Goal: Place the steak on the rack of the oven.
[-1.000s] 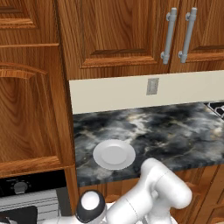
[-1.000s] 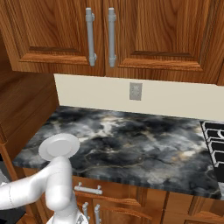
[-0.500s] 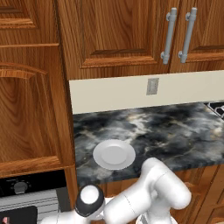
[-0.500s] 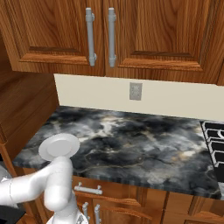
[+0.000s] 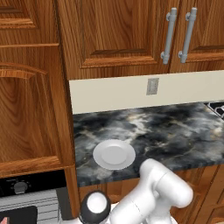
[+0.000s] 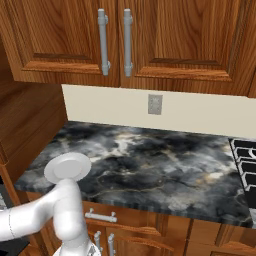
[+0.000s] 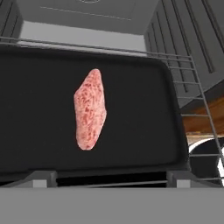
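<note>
fingers: hand view doesn't let me pick out the tips, so can't tell if they're apart or together; nothing visibly clamped
steak (image 7: 90, 109): hand view, flat pinkish-red mottled slab with a paler edge, long axis running up the frame, lying near the middle of a dark tray (image 7: 39, 131); loose on the tray, clear of the bottom of the frame where the fingers would be
tray: matte black, rounded corners, raised rim, sits on a wire rack (image 7: 199, 109) with thin grey bars showing along its right side and back edge
oven cavity: hand view, grey ribbed side wall (image 7: 183, 39) on the right, pale back wall beyond the tray
oven (image 5: 26, 197): left base view, outside face at lower left, black panel with round grey knob, open oven under it with the wire rack and dark tray showing; a small reddish bit at the bottom-left corner, too small to identify
arm (image 5: 148, 197): white, glossy, bends down and leftward from lower right in the left base view; in the right base view it drops out at lower left
plate (image 5: 113, 154): round, white, on the front edge of the counter (image 5: 175, 135); also in the right base view at left, partly behind the arm
counter: dark marbled stone, grey-white veins
stove (image 6: 245, 162): black grate at far right of the right base view
outlet (image 6: 155, 104): grey plate on the cream backsplash
cabinets (image 6: 175, 40): glossy wood, raised panels, two vertical grey bar handles
</note>
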